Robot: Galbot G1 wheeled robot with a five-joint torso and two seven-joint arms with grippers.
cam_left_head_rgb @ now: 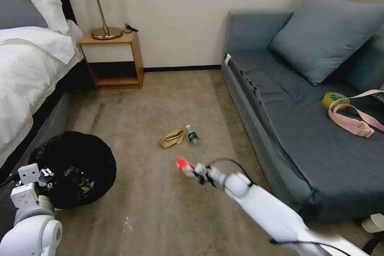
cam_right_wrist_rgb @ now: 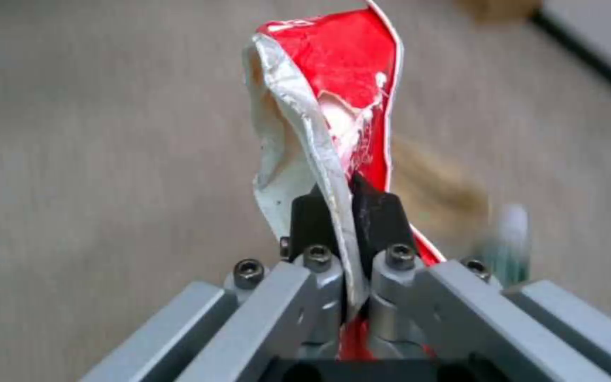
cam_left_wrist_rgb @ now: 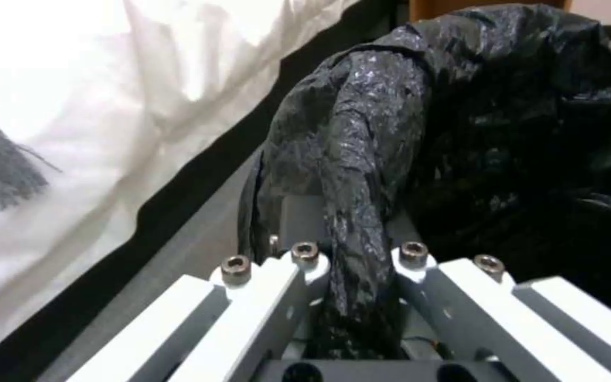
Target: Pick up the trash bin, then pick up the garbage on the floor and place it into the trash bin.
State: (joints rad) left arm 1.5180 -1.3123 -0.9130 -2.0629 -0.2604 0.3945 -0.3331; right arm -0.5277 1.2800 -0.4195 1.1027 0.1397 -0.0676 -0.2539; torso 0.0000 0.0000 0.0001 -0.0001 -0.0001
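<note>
Nearest, low on the robot's left: left gripper [cam_left_head_rgb: 47, 179] sits at the near rim of the trash bin [cam_left_head_rgb: 74, 168], fingers closed on a bunched fold of the black liner [cam_left_wrist_rgb: 362, 212] where it wraps over the rim. Bin is beside the bed [cam_left_head_rgb: 28, 72], mouth open upward; small bits are visible inside.

Mid-floor: right gripper [cam_left_head_rgb: 195, 171] is extended forward over the carpet [cam_left_head_rgb: 160, 216], pads [cam_right_wrist_rgb: 376, 212] clamped on the red-and-white wrapper [cam_right_wrist_rgb: 334, 95]. The wrapper stands out past the fingertips, pinched at one thin edge, clear of the floor. It is well apart from the bin, so it is not yet deposited.

Farther out: tan paper bag [cam_left_head_rgb: 172, 139] and the small green-labelled bottle [cam_left_head_rgb: 192, 135] lie just beside each other on the carpet, between the nightstand [cam_left_head_rgb: 112, 58] side and the sofa [cam_left_head_rgb: 304, 128].

Risks, as judged:
- The grip on the wrapper is on a narrow foil edge; a quick swing toward the bin could let it slip or tear free.
- The left hold may be mostly on liner rather than rigid rim; the bag could pull loose or the bin tilt, spilling its contents.
- The bin mouth is partly occupied by the left gripper, so the arms may crowd at the drop.
- The bottle is round and may roll when approached.
</note>
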